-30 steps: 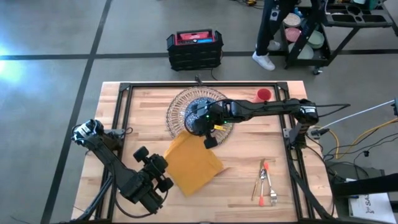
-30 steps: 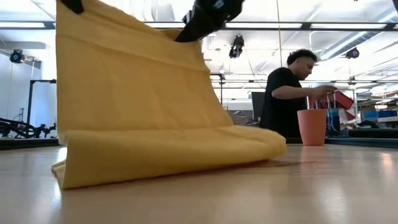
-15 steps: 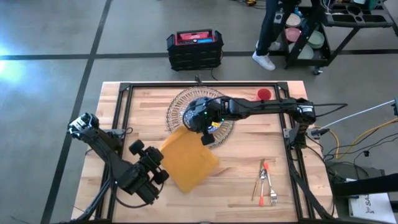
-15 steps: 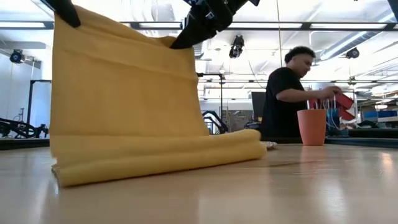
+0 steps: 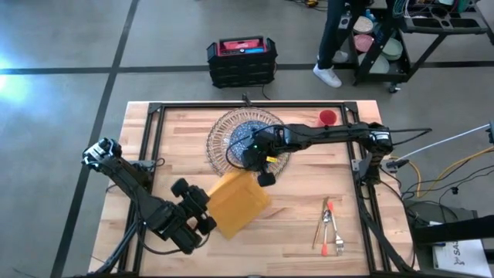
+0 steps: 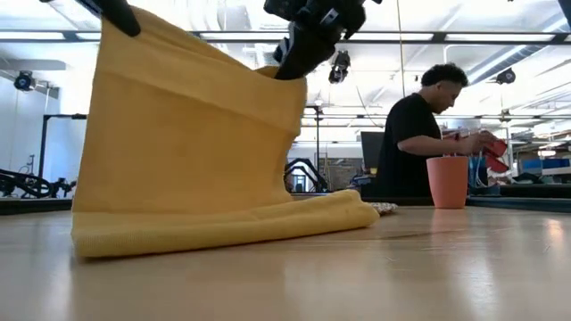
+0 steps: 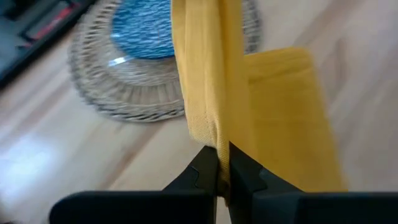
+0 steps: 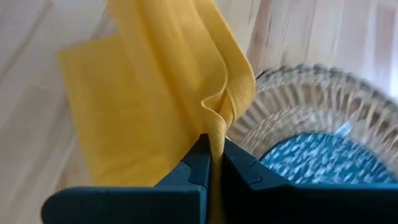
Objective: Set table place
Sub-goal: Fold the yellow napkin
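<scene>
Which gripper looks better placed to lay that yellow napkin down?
Neither alone: left gripper and right gripper each pinch an edge of the yellow napkin, lifted beside the woven charger, so probably both together.

Napkin [image 5: 235, 202] on table [image 5: 301, 232] before charger [image 5: 224, 139] and plate [image 5: 251, 137]; cup [image 5: 326, 118] right-rear, cutlery [image 5: 329, 224] right-front.

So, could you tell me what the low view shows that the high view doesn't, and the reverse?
Only the low view shows the napkin hanging as a raised sheet, its lower fold resting on the table, and a person's upper body behind the red cup. Only the high view shows the cutlery, the blue-patterned plate on the woven charger, and which arm is which: the left gripper and right gripper hold opposite edges. Both show the napkin, cup and table.
</scene>
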Tool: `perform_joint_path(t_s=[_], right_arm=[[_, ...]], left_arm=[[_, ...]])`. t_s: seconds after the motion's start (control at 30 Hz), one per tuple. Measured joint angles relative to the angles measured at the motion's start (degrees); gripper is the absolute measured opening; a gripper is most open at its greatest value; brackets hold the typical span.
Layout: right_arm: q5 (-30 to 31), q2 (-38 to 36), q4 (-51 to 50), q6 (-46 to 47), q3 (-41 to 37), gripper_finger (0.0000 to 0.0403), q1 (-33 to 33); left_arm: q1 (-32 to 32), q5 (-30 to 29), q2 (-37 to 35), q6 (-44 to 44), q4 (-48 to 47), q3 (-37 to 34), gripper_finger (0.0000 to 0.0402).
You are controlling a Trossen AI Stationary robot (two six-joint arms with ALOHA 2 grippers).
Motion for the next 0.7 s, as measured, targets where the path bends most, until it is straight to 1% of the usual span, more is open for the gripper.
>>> perform_joint_path(t_s=[0.13,0.33,0.47,0.6,0.7], right_arm=[[0.5,-0.1,-3.8,3.0,0.0,0.0000,2.8],[1.3,-0.1,-5.3,6.8,-0.1,0.0000,6.7],[1.3,-0.1,-8.3,8.5,-0.1,0.0000,8.2],[1.2,-0.1,-8.2,10.1,-2.0,0.0000,9.2],[0.9,-0.1,-7.1,11.2,-4.3,0.0000,9.6]], left_arm=[[0.0,0.3,0.0,2.5,5.5,-1.3,0.0000],[-0.1,1.9,0.0,2.3,8.3,-4.0,0.0000],[-0.2,2.7,0.0,3.5,16.2,-6.7,0.0000],[-0.2,3.1,0.0,5.0,25.0,-10.5,0.0000],[-0.1,3.1,0.0,5.5,30.0,-12.8,0.0000]])
